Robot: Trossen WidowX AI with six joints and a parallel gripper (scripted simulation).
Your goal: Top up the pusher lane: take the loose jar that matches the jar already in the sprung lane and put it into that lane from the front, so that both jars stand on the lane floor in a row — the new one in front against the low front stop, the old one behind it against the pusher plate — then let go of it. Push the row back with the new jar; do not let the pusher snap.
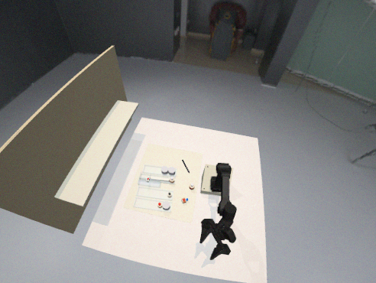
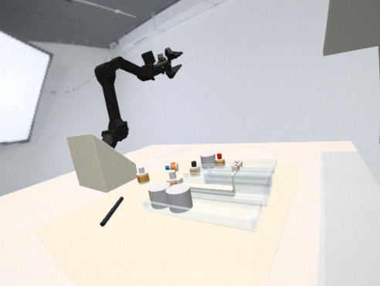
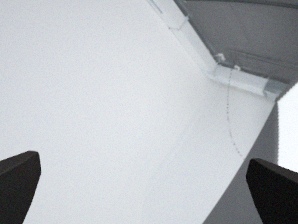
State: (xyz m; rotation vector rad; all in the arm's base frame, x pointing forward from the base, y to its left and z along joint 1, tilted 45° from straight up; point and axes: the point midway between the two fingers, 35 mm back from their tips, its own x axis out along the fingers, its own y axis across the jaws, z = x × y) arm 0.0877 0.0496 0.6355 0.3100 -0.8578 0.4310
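The sprung lane's jar (image 1: 172,181) (image 2: 172,180), with a white cap and an orange-brown body, stands at the lane's robot-side end. A pale pusher bar (image 1: 160,180) (image 2: 212,188) runs behind it. A loose jar (image 1: 192,187) (image 2: 143,177) with the same white cap and orange-brown body stands upright between the lanes and the robot base. Another loose jar (image 1: 184,200) (image 2: 174,167), orange with a blue cap, lies on its side. My gripper (image 1: 206,250) (image 2: 181,59) (image 3: 147,168) is wide open and empty, high up and well away from the jars. The low front stop is hard to make out.
Neighbouring clear lanes hold grey cylinders (image 1: 164,170) (image 2: 179,198), a black-capped jar (image 1: 170,194) (image 2: 194,169) and a red-capped jar (image 1: 160,205) (image 2: 219,161). A black stick (image 1: 186,166) (image 2: 112,211) lies on the mat. A tall panel (image 1: 88,111) stands beyond the table.
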